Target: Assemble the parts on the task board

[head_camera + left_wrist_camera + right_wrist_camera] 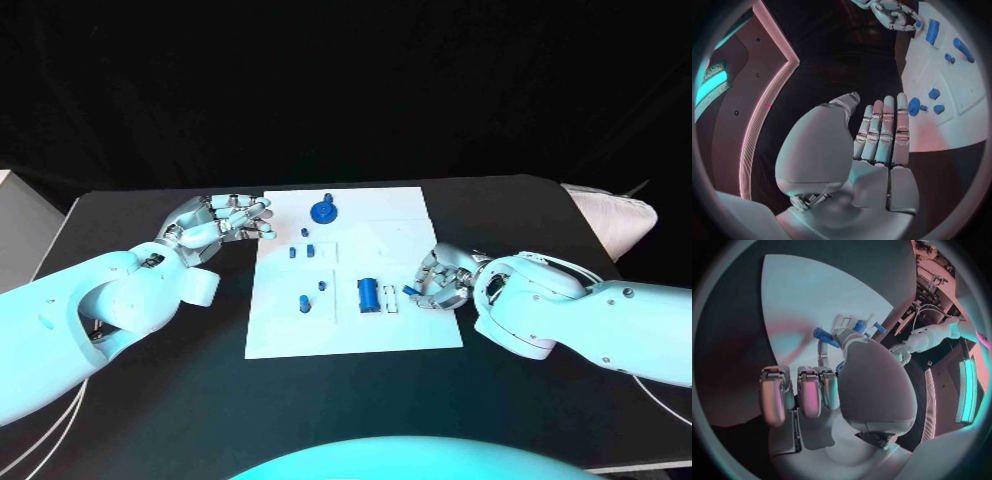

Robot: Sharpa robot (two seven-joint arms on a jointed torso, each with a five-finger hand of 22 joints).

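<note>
The white task board (353, 330) lies in the middle of the black table. On it I see a round blue part (326, 211) at the far end, a blue cylinder (369, 294) and small blue pegs (304, 303). My left hand (224, 220) hovers at the board's far left corner, fingers straight and apart, holding nothing; its wrist view shows the flat left hand (879, 135) beside the round part (914, 106). My right hand (440, 280) sits at the board's right edge with fingers curled. It pinches a small blue peg (826, 336) between thumb and a finger.
A pale grey object (613, 220) lies at the table's right edge and a white box (22, 230) stands at the left edge. Bare black table (173, 400) surrounds the board.
</note>
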